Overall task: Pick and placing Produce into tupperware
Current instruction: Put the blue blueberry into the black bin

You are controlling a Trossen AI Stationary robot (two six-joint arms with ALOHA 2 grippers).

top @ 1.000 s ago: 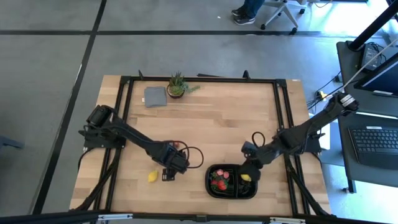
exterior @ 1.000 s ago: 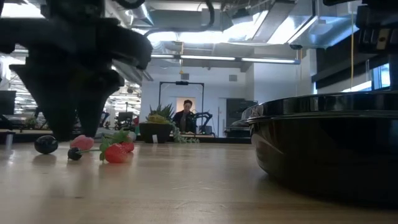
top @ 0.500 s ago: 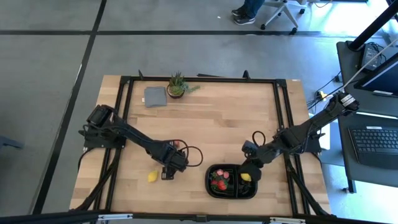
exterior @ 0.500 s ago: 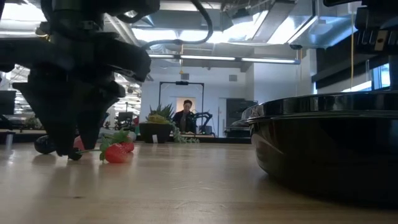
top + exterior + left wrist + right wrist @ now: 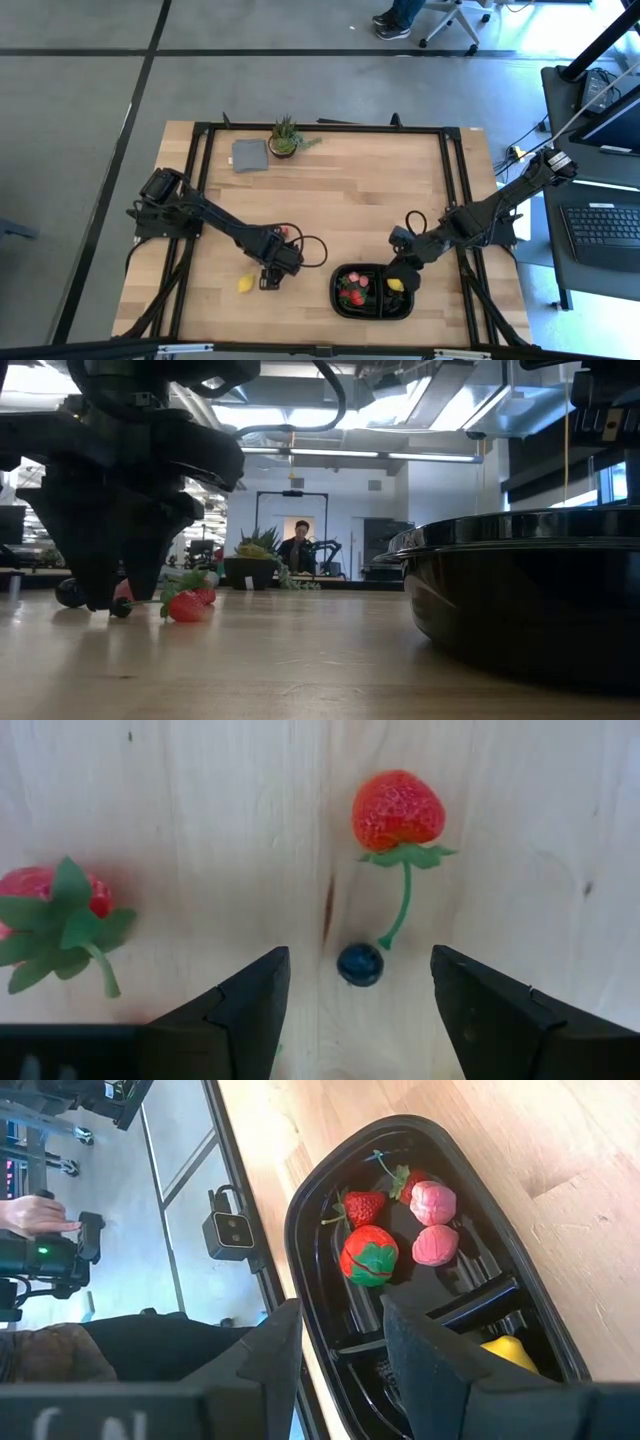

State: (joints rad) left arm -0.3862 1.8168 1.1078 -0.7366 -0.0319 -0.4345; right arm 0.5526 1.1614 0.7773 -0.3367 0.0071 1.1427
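Observation:
My left gripper [image 5: 358, 1015] is open and low over the wood, near the table's front left [image 5: 270, 276]. A small dark blueberry [image 5: 360, 964] lies on the wood between its fingertips, untouched. A red strawberry with a green stem [image 5: 397, 812] lies just beyond it, and another strawberry [image 5: 55, 900] lies off to one side. A yellow lemon [image 5: 246, 284] lies beside this gripper. The black tray [image 5: 373, 291] holds strawberries [image 5: 368, 1255], pink bits [image 5: 433, 1203] and a lemon [image 5: 510, 1352]. My right gripper [image 5: 345, 1370] is open and empty above the tray's right end [image 5: 400, 270].
A green potted plant [image 5: 285, 137] and a flat grey cloth [image 5: 249, 154] stand at the far edge. Bare wood lies between the arms and the far edge. In the low view the tray's wall [image 5: 530, 600] fills the right side. A person shows far behind the table [image 5: 301, 545].
My left gripper has gone down toward the table, and its open fingers now stand low around the fruit pieces there. The fruit has not moved.

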